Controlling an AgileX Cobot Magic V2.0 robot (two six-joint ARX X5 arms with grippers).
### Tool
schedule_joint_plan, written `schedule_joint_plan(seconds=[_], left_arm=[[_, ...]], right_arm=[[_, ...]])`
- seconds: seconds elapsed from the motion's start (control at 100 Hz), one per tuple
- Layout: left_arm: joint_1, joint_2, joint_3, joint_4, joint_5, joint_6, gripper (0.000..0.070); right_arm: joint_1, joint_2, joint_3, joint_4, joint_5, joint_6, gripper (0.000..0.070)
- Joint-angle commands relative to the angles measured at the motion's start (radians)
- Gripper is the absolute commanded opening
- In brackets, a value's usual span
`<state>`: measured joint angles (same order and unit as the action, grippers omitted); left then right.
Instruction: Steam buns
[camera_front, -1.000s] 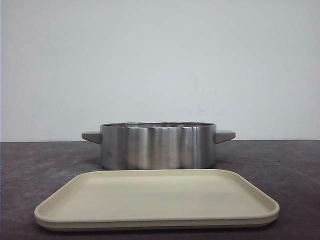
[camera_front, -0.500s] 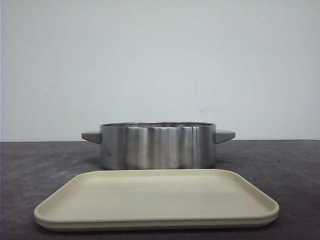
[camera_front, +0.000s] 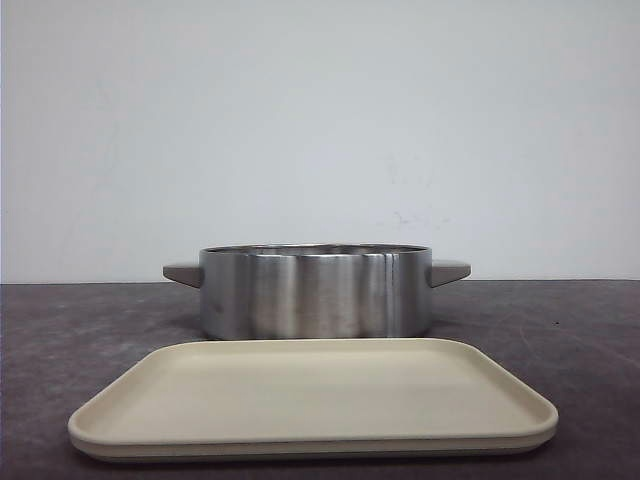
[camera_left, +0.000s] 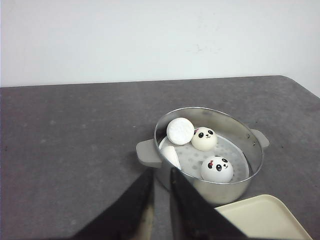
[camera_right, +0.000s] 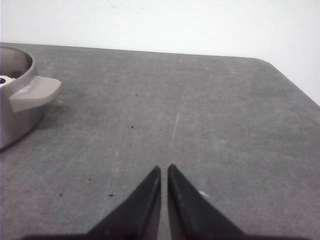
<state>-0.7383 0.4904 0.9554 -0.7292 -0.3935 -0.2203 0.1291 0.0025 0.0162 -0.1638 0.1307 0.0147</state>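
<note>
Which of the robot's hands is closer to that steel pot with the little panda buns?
Right, I'd judge. The right hand hangs low beside the pot; the left hand sits higher and farther off.

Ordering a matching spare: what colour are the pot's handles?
Beige-grey, against the pot's brushed steel wall; the right handle shows best in the right wrist view.

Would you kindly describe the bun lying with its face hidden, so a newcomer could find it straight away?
Start at the steel pot on the grey table and look inside, on its holed steamer plate. The bun leans against the pot's wall on the handle side, showing only a plain white underside, while the two buns beside it show panda faces.
</note>
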Motion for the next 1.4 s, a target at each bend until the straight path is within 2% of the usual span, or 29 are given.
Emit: schedule_joint_plan(seconds=[0.0, 0.23, 0.33, 0.4, 0.49, 0.61, 0.71, 0.89, 1.08, 1.15, 1.27, 1.39], left_arm=[[-0.008, 0.005, 0.014, 0.009, -0.003, 0.017, 0.0017], [0.024, -0.021, 0.013, 0.010, 0.000, 0.052, 0.0017], [0.084, -0.066, -0.027, 0.047, 0.060, 0.060, 0.0017], [0.146, -0.121, -0.109, 0.139, 0.119, 0.092, 0.0017], [0.253, -0.207, -0.273, 0.331, 0.182, 0.114, 0.0017], [0.406, -0.320, -0.508, 0.544, 0.295, 0.091, 0.0017], [0.498, -0.382, -0.658, 0.620, 0.364, 0.069, 0.0017], [0.566, -0.428, -0.819, 0.660, 0.364, 0.074, 0.0017], [0.613, -0.457, -0.939, 0.768, 0.364, 0.068, 0.0017], [0.635, -0.474, -0.942, 0.722, 0.358, 0.084, 0.0017], [0.681, -0.488, -0.942, 0.665, 0.358, 0.155, 0.0017], [0.716, -0.488, -0.942, 0.585, 0.358, 0.183, 0.0017]], right_arm=[[-0.001, 0.001, -0.005, 0.006, 0.000, -0.005, 0.0017], [-0.001, 0.001, -0.005, 0.006, 0.000, -0.005, 0.0017], [-0.001, 0.001, -0.005, 0.006, 0.000, -0.005, 0.0017], [-0.001, 0.001, -0.005, 0.006, 0.000, -0.006, 0.0017], [-0.001, 0.001, -0.005, 0.006, 0.000, -0.006, 0.0017], [-0.001, 0.001, -0.005, 0.006, 0.000, -0.005, 0.0017], [-0.001, 0.001, -0.005, 0.006, 0.000, -0.006, 0.0017], [-0.001, 0.001, -0.005, 0.006, 0.000, -0.005, 0.0017], [-0.001, 0.001, -0.005, 0.006, 0.000, -0.005, 0.0017], [-0.001, 0.001, -0.005, 0.006, 0.000, -0.005, 0.0017], [-0.001, 0.001, -0.005, 0.006, 0.000, -0.006, 0.0017], [-0.001, 0.001, -0.005, 0.006, 0.000, -0.006, 0.0017]])
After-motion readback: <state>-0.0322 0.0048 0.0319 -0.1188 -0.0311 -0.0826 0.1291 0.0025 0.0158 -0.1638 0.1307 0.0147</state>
